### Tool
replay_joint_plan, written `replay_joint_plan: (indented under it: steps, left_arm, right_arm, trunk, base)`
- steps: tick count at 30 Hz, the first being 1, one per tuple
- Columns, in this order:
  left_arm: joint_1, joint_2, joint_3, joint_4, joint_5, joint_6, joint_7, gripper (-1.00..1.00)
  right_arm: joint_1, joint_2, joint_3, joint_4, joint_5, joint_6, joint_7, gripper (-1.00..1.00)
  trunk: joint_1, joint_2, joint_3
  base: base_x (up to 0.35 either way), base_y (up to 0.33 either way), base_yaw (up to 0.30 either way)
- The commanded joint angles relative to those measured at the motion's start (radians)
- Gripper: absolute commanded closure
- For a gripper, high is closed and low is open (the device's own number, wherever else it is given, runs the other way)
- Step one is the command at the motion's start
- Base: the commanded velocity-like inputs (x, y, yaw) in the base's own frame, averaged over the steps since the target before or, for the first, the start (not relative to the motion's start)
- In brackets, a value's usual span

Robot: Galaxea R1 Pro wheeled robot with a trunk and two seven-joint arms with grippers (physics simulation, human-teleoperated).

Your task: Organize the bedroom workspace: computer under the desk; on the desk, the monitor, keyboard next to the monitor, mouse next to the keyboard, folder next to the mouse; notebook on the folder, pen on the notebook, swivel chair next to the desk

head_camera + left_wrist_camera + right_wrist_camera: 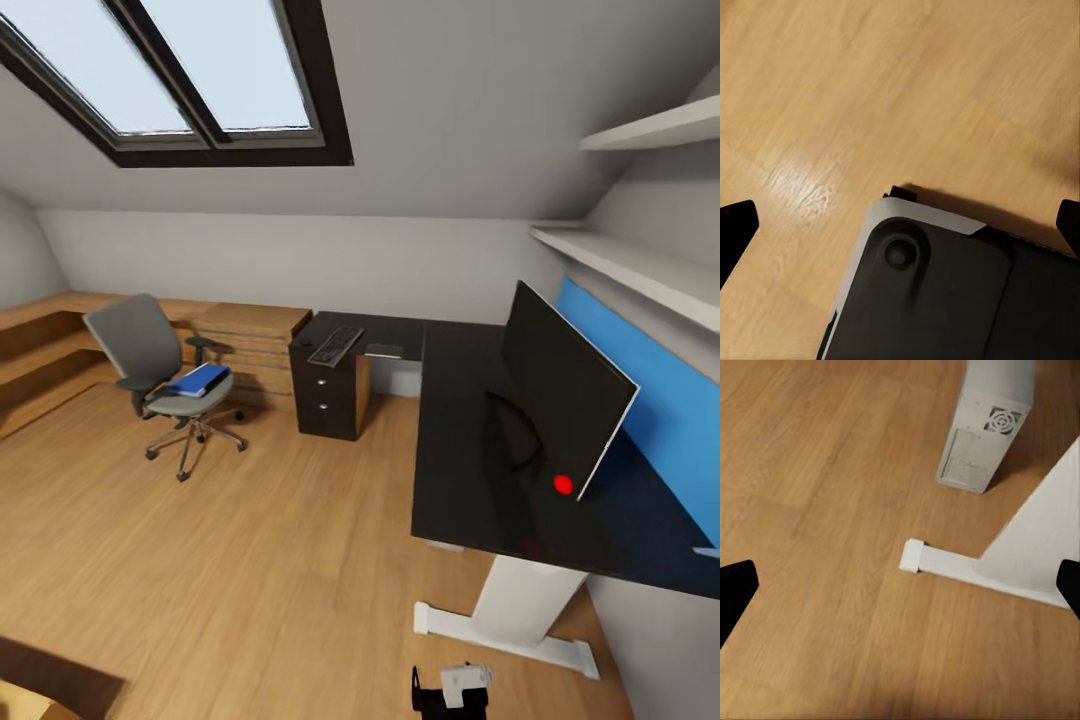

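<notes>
Two grippers [900,225] [900,585] wide open, empty, over floor [250,560], monitor [560,395] and keyboard [336,346] on desk [460,450], folder [198,380] on chair [160,375].

Soft daylight from the skylight [210,75], glare on the floor [802,187], wide-angle bending at edges.

The black L-shaped desk [455,420] carries the monitor [560,395], the keyboard [336,346] and a notebook [384,350].
</notes>
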Motion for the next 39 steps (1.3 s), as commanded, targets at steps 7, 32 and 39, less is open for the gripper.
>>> replay_joint_plan:
  steps: [7,32,39]
  left_arm:
    - [0.0,0.001,-0.009,-0.001,0.005,-0.003,0.008,-1.0]
    - [0.0,0.0,-0.009,-0.001,0.005,-0.003,0.008,-1.0]
    - [0.0,0.0,-0.009,-0.001,0.005,-0.003,0.008,-1.0]
  right_arm:
    - [-0.001,0.001,0.009,0.002,-0.008,-0.005,0.0,-1.0]
    - [0.001,0.001,0.009,0.002,-0.006,-0.039,0.041,-1.0]
    - [0.013,0.001,0.009,0.002,-0.005,-0.074,0.041,-1.0]
  trunk:
    - [0.001,-0.002,-0.002]
    - [0.001,-0.002,-0.001]
    - [0.001,-0.002,0.008]
  base:
    - [0.205,0.296,0.039]
    - [0.261,0.204,0.16]
    - [0.311,0.11,0.052]
